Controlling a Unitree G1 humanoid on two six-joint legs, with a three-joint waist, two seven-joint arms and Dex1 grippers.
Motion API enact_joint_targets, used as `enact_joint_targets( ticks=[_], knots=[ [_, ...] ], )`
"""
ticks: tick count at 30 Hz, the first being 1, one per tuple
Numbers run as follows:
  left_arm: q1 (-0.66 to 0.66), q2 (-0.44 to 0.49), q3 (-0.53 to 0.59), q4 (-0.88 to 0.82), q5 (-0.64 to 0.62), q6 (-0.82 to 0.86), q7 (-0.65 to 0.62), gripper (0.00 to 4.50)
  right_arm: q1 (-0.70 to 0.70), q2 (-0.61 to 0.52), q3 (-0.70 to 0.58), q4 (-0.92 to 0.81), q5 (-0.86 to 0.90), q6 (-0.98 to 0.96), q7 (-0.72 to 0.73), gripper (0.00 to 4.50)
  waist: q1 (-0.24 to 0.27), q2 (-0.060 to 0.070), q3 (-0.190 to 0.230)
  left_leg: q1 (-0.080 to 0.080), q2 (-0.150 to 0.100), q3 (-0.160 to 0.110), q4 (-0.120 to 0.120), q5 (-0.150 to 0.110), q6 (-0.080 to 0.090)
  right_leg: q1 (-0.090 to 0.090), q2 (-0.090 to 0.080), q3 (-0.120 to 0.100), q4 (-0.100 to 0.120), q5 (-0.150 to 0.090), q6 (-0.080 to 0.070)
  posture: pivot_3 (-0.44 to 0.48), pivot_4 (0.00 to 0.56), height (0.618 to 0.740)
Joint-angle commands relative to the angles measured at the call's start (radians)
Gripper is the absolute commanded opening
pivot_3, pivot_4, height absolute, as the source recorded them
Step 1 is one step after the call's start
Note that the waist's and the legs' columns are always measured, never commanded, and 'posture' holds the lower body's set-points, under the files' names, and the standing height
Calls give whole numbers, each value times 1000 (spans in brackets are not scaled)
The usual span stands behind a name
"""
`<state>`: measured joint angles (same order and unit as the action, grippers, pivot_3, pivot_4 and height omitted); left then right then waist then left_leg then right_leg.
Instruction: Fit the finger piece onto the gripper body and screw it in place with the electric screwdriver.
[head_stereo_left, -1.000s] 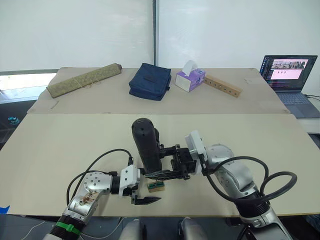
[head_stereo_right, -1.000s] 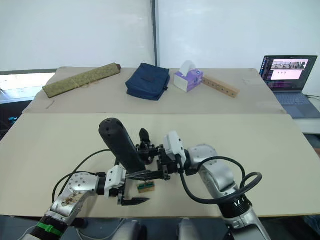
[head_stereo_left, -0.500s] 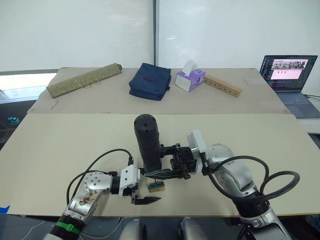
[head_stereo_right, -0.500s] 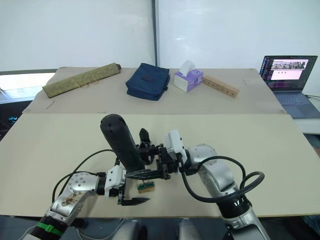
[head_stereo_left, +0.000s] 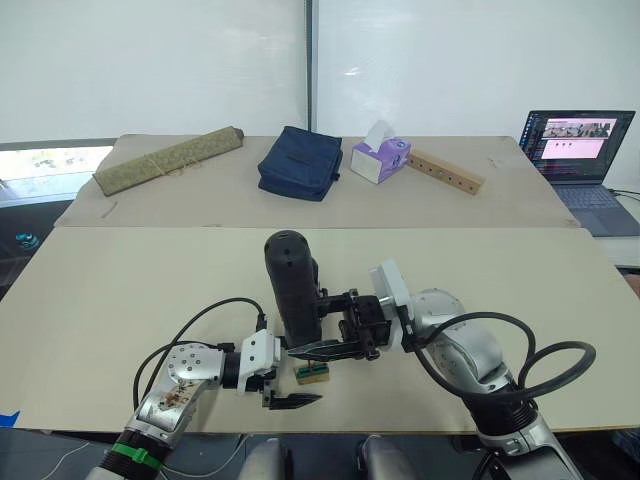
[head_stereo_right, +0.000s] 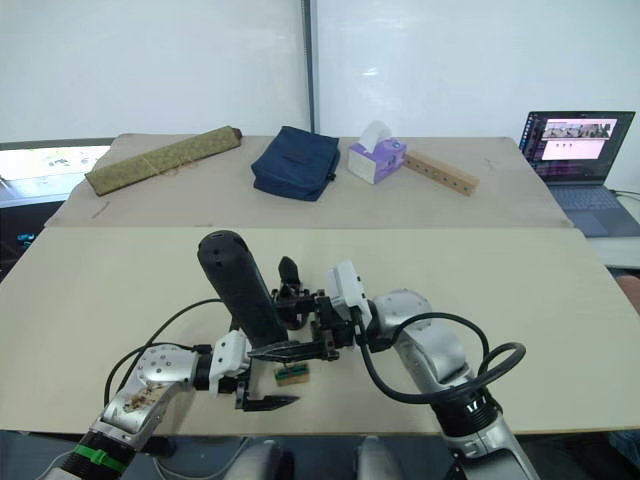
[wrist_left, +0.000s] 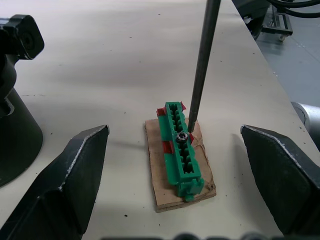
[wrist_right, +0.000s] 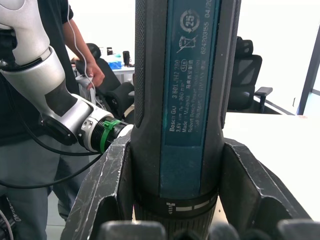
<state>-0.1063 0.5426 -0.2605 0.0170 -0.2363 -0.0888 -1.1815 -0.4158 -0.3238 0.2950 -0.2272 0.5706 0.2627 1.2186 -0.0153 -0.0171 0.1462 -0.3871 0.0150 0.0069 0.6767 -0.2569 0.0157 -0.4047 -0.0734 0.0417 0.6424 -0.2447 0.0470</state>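
Screwdriver tilted back, right end effector gripping

The screwdriver carries a label reading "Bosch GO", "3.6V" and "Robert Bosch Power"; a circled "25" sits above; the rest is too small.

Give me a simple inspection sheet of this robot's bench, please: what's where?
Surface: beige table, a second table behind it.
Job's things: electric screwdriver upright, its bit on a green block that lies on cardboard; gripper body behind it.
Clutter: rolled mat, blue pouch, tissue box, wooden bar on the far table; laptop to its right.
Hands: right hand shut on the screwdriver; left hand open, flanking the block.
Cables: black cables looping from both arms.
Surroundings: white wall; a person and office chairs in the right wrist view.
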Motion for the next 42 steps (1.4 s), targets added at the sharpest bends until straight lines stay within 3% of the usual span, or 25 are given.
enact_joint_targets(
  ticks=[1, 42],
  knots=[
    [14, 5, -19, 38, 30, 14, 7, 4456, -16, 12, -18, -38, 20, -17, 2, 1931, 0, 0, 0, 0, 0, 0, 0, 0, 0, 0, 0, 0, 0, 0, 0, 0, 150, 740],
    [17, 4, -25, 24, 27, 26, 14, 4456, -28, 10, -30, -13, 6, -31, 6, 1931, 1, 0, 0, 0, 0, 0, 0, 0, 0, 0, 0, 0, -1, 0, 0, 0, 150, 740]
  ],
)
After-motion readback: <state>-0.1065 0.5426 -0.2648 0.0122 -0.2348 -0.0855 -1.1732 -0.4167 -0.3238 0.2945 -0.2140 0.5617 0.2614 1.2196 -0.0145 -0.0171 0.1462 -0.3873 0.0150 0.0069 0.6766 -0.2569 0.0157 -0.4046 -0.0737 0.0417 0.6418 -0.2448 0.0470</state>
